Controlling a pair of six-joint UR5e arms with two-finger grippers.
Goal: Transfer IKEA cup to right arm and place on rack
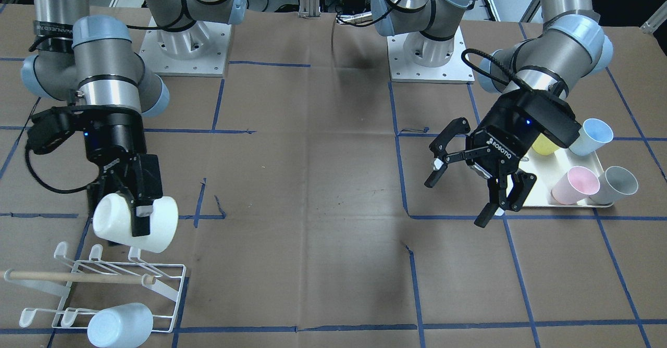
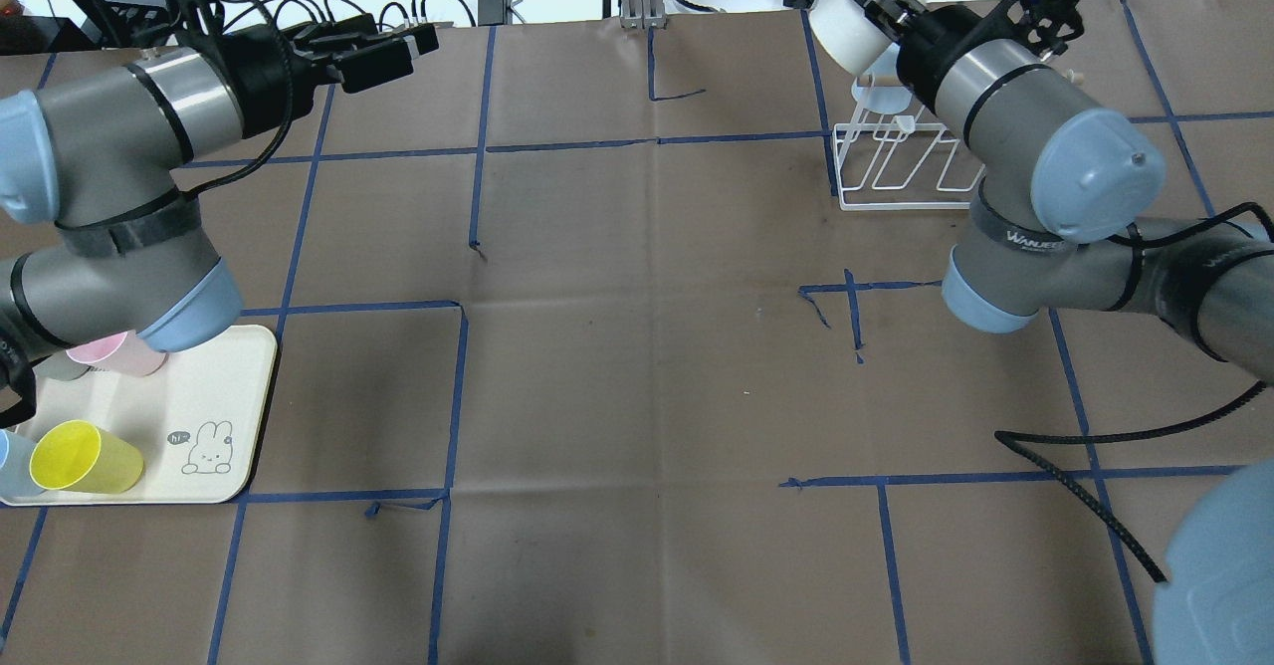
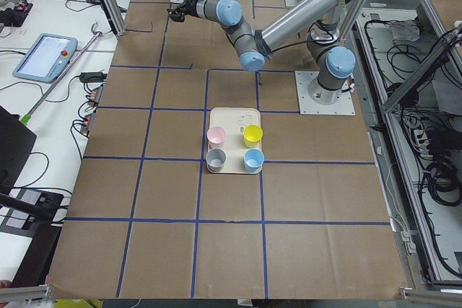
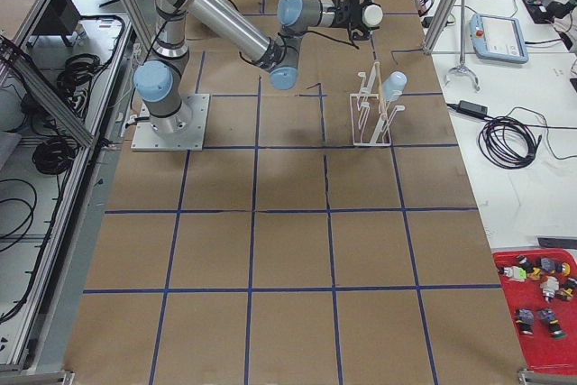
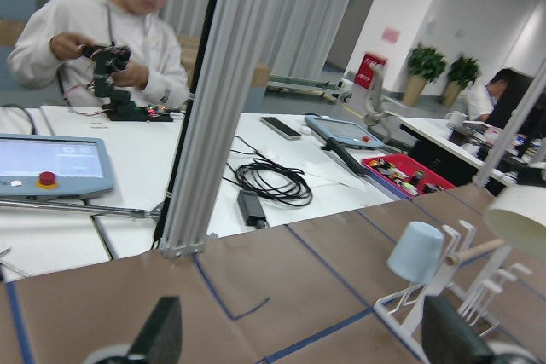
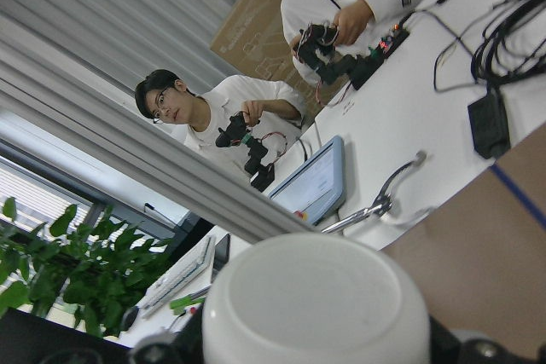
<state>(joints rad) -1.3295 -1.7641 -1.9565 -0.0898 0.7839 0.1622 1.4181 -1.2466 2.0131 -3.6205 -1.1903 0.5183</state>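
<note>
My right gripper [image 1: 127, 229] is shut on a white IKEA cup [image 1: 159, 225], held tilted on its side just above the white wire rack [image 1: 107, 281]. The cup also shows in the overhead view [image 2: 841, 30] and fills the bottom middle of the right wrist view [image 6: 316, 309]. The rack has a wooden dowel [image 1: 78, 276] and carries a pale blue cup [image 1: 120, 324] on a front prong. My left gripper [image 1: 458, 199] is open and empty, held high and well away from the cream tray [image 1: 536, 194]. Its fingers [image 5: 162, 334] show wide apart in the left wrist view.
The tray holds yellow [image 1: 544, 145], blue [image 1: 591, 134], pink [image 1: 573, 184] and grey [image 1: 617, 184] cups. Brown paper with blue tape lines covers the table [image 2: 647, 346]. People sit at desks beyond the table's far edge [image 5: 102, 49].
</note>
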